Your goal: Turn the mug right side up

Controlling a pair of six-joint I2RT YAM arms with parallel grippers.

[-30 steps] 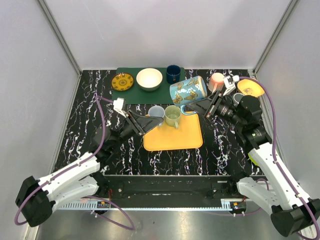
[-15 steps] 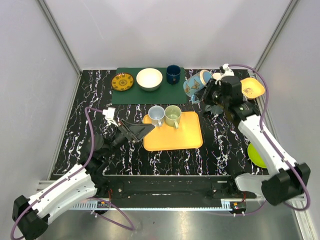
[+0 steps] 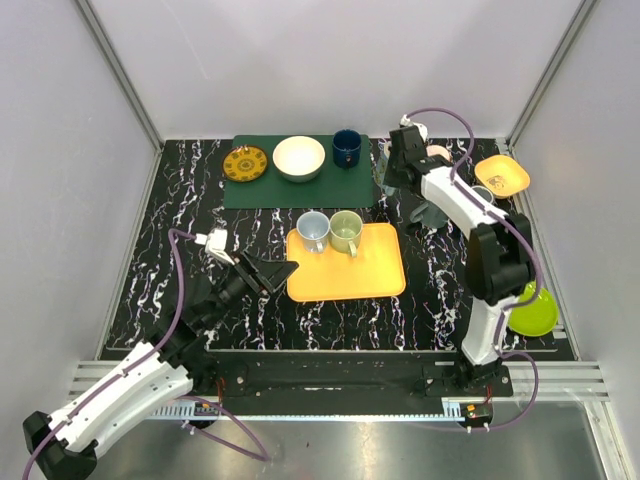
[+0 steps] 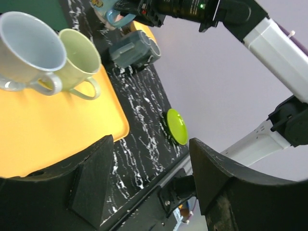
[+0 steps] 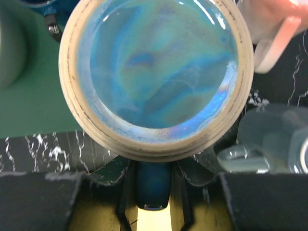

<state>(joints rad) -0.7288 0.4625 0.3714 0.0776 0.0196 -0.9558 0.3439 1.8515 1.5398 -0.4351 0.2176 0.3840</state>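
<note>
The blue butterfly mug (image 5: 156,72) fills the right wrist view, its pale rim and shiny blue inside facing the camera. My right gripper (image 5: 153,197) is shut on its dark blue handle (image 5: 153,185). In the top view the right gripper (image 3: 396,175) reaches to the back of the table by the green mat's right end, and only a sliver of the mug (image 3: 380,172) shows beneath it. My left gripper (image 3: 278,270) is open and empty, just left of the orange tray (image 3: 350,275). In the left wrist view, nothing lies between its fingers (image 4: 91,183).
A pale blue mug (image 3: 312,227) and a green mug (image 3: 346,230) stand on the tray. A grey mug (image 3: 432,213), a pink mug (image 3: 436,153), an orange bowl (image 3: 502,175) and a lime plate (image 3: 535,312) are on the right. The mat (image 3: 300,190) holds a yellow plate, a white bowl and a navy cup.
My right arm has carried the mug from a sideways tilt above the tray's far right to the back by the mat. My left arm has drawn back toward the near left.
</note>
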